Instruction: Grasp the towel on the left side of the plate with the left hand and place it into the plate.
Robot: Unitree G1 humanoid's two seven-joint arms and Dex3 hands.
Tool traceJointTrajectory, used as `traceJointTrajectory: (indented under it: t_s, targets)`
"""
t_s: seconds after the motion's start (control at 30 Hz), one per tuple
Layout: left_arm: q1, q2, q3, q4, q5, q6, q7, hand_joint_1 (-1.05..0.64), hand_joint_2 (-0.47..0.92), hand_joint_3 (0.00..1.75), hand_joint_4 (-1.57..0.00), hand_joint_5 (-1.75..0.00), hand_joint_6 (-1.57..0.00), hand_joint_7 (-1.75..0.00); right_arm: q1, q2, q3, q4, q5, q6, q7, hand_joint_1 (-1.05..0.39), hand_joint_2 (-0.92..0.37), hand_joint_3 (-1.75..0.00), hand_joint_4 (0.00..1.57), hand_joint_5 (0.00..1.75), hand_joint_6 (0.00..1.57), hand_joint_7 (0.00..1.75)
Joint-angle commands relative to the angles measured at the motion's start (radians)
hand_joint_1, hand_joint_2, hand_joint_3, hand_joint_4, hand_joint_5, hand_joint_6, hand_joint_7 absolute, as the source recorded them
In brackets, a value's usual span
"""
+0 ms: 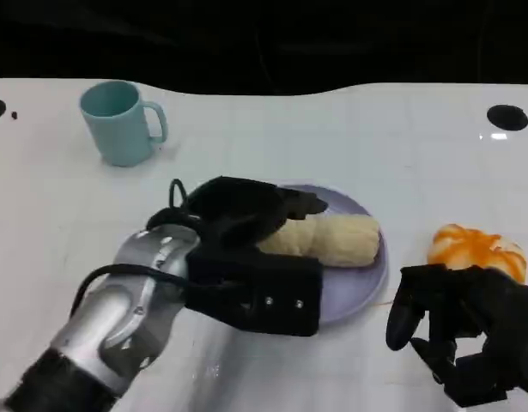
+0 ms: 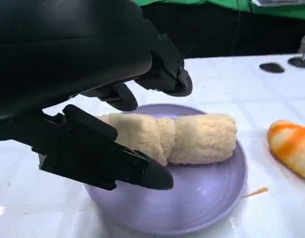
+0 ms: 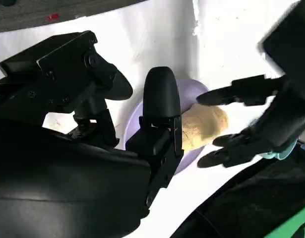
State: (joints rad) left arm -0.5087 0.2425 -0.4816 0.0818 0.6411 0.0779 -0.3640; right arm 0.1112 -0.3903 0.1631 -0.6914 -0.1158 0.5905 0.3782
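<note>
2 black hands show on the white table (image 1: pixel 272 129), and we read them from the head view. Our left hand (image 1: pixel 246 210) reaches over the 9 o'clock edge of the purple plate (image 1: pixel 358 292), its fingers (image 1: pixel 300 204) spread over the near end of the towel (image 1: pixel 332 240). The left wrist view shows the fingers (image 2: pixel 164 79) above the roll and the thumb (image 2: pixel 142 173) below and in front of it, both apart from the cloth, so the left hand (image 2: pixel 92 99) is released and grasps nothing.

The towel (image 2: pixel 182 139) is a cream roll lying on its side inside the plate (image 2: pixel 202 208), running from 9 o'clock toward 3 o'clock across the dish, pinched narrower at its middle. In the right wrist view one end of the towel (image 3: pixel 204 124) rests on the plate (image 3: pixel 189 91), with the left hand (image 3: pixel 256 119) spread beside it.

Our right hand (image 1: pixel 470 330) sits at the table's 4 o'clock, near the plate's 3 o'clock rim but apart from it; its fingers are parted and hold nothing.

An orange and white object (image 1: pixel 476 249) lies just beyond the right hand, at 3 o'clock of the plate; it also shows in the left wrist view (image 2: pixel 291 146). 1 teal mug (image 1: pixel 119 122) stands upright at 10 o'clock, well apart from the plate, handle toward 3 o'clock.
</note>
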Motion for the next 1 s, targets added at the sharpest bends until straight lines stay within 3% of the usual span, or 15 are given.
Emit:
traceJointTrajectory:
  t_s: [0.03,0.3,0.37,0.43,0.47,0.53,0.63,0.8,1.0]
  targets:
    - [0.056,0.022,0.111,-0.117,-0.154,0.059,-0.096,-0.43,0.92,0.24,-0.58,-0.51,-0.59,-0.1,-0.003,-0.006,-0.011,0.003,0.006,-0.004,-0.002,0.02,-0.55,-1.11,0.75,1.75,0.7,1.47]
    - [0.213,0.001,0.294,-0.349,-0.439,0.205,-0.151,-0.19,0.92,0.25,-0.78,-0.72,-0.84,-0.17,-0.012,-0.016,-0.003,-0.002,-0.007,0.008,0.001,0.01,-0.54,-1.12,0.75,1.75,0.7,1.47]
    - [0.262,-0.019,0.339,-0.394,-0.511,0.232,-0.137,-0.11,0.76,0.6,-0.78,-0.87,-0.94,-0.17,-0.014,-0.02,0.001,-0.003,-0.013,0.012,0.002,0.0,-0.54,-1.12,0.76,1.75,0.69,1.47]
    - [0.304,-0.032,0.379,-0.448,-0.575,0.293,-0.132,-0.09,0.59,0.99,-0.77,-1.11,-1.01,-0.34,-0.015,-0.022,0.003,-0.002,-0.014,0.011,0.003,0.0,-0.54,-1.12,0.76,1.75,0.69,1.46]
    - [0.321,-0.03,0.395,-0.478,-0.603,0.333,-0.135,-0.1,0.56,1.09,-0.74,-1.26,-0.94,-0.62,-0.015,-0.021,0.003,-0.001,-0.014,0.008,0.002,0.01,-0.54,-1.12,0.75,1.75,0.7,1.46]
    - [0.355,-0.012,0.424,-0.534,-0.652,0.39,-0.146,-0.1,0.52,1.16,-0.71,-1.42,-0.83,-0.98,-0.013,-0.021,0.003,0.004,-0.014,-0.004,0.003,0.01,-0.54,-1.12,0.75,1.75,0.7,1.46]
    - [0.402,-0.002,0.482,-0.618,-0.751,0.501,-0.151,-0.08,0.46,1.28,-0.74,-1.54,-0.81,-1.2,-0.012,-0.021,0.001,0.005,-0.01,-0.005,0.005,0.01,-0.54,-1.12,0.75,1.75,0.7,1.45]
    - [0.444,0.03,0.579,-0.736,-0.926,0.728,-0.146,-0.05,0.44,1.41,-0.78,-1.68,-0.8,-1.36,-0.004,-0.026,-0.012,0.018,-0.005,-0.034,0.009,0.01,-0.54,-1.12,0.75,1.75,0.7,1.46]
    - [0.477,0.014,0.643,-0.774,-1.063,0.91,-0.082,-0.09,0.52,1.28,-0.83,-1.69,-0.81,-1.42,0.004,-0.032,-0.047,0.03,0.014,-0.045,0.025,0.01,-0.54,-1.12,0.75,1.75,0.71,1.45]
